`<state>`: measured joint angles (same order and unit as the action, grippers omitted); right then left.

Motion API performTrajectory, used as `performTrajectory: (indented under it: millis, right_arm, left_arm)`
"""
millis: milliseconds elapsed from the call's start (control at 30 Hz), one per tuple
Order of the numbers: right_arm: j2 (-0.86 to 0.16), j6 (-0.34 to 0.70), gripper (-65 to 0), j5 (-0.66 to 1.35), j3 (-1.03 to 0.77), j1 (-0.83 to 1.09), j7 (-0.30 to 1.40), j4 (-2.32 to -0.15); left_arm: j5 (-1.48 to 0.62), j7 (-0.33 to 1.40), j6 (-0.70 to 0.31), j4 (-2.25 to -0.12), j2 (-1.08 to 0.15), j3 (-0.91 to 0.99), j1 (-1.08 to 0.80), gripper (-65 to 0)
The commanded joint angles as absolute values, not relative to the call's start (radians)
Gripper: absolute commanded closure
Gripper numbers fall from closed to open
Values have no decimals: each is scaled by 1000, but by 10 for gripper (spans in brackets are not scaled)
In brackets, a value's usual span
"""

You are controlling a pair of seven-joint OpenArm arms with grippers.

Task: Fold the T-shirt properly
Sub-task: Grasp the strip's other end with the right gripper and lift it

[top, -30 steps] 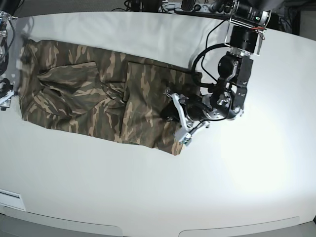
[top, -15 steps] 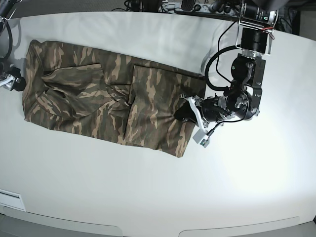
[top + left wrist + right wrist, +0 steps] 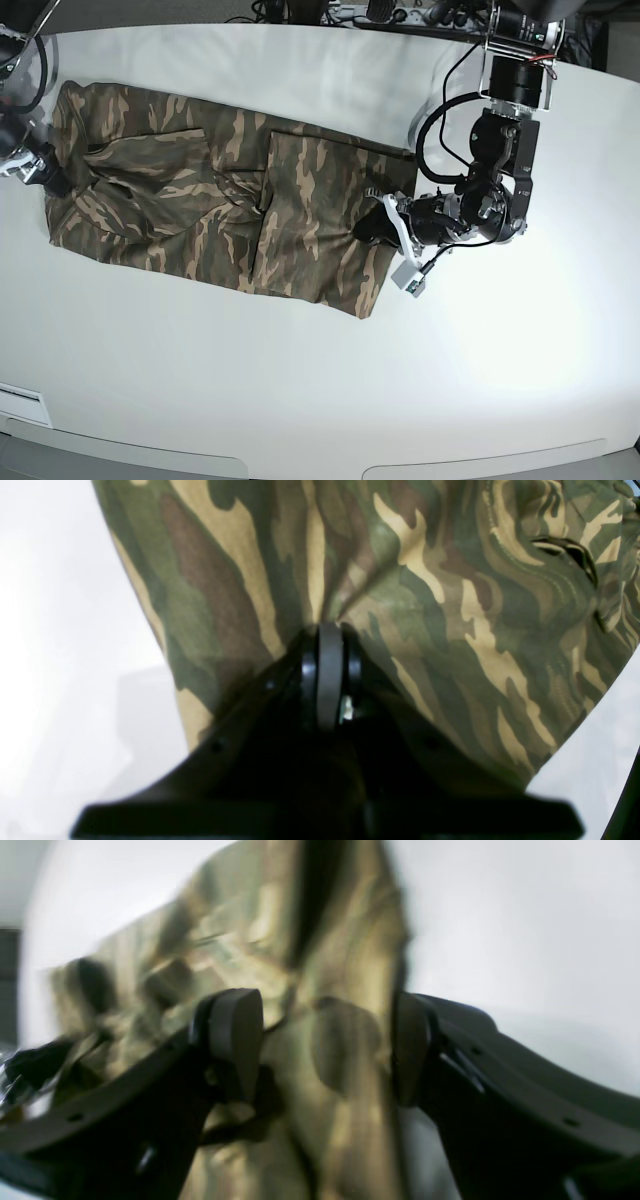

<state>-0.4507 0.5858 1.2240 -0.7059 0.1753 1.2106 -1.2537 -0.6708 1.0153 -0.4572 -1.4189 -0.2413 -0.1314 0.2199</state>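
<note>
The camouflage T-shirt (image 3: 220, 215) lies spread on the white table (image 3: 320, 390), toward 10 o'clock. The left gripper (image 3: 373, 222) pinches its 3 o'clock edge. The right gripper (image 3: 48, 172), jaws apart, straddles its 9 o'clock edge.

My left gripper (image 3: 322, 630), black with grey pads, is clamped tight on a pinch of the camouflage cloth T-shirt (image 3: 200, 205), its dark arm bent down from above. My right gripper (image 3: 327, 1045) hangs spread wide at the cloth's far end.
</note>
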Motion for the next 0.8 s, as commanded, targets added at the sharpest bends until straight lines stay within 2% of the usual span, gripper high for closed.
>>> performTrajectory:
  millis: [0,100,167,600,700,767]
  right_arm:
    - [-451,593,-407,1222,-701,180,1307,-1253]
    - [-444,639,-407,1362,-700,187,1396,-1254]
    - [-444,657,-407,1421,-699,191,1396,-1255]
    - [-443,674,-399,1420,-588,165,1362,-1255]
    - [-443,673,-345,1414,-585,143,1356,-1255]
    - [-443,674,-280,1413,-583,134,1351,-1255]
  left_arm:
    - [-647,1055,-460,-1425,-249,-132,231,0]
    - [-657,1055,-460,-1425,-249,-132,231,0]
    - [-657,1055,-460,-1425,-249,-132,231,0]
    - [-675,1055,-461,-1425,-249,-132,231,0]
    - [-675,1055,-460,-1425,-249,-132,231,0]
    - [-678,1055,-461,-1425,-249,-132,231,0]
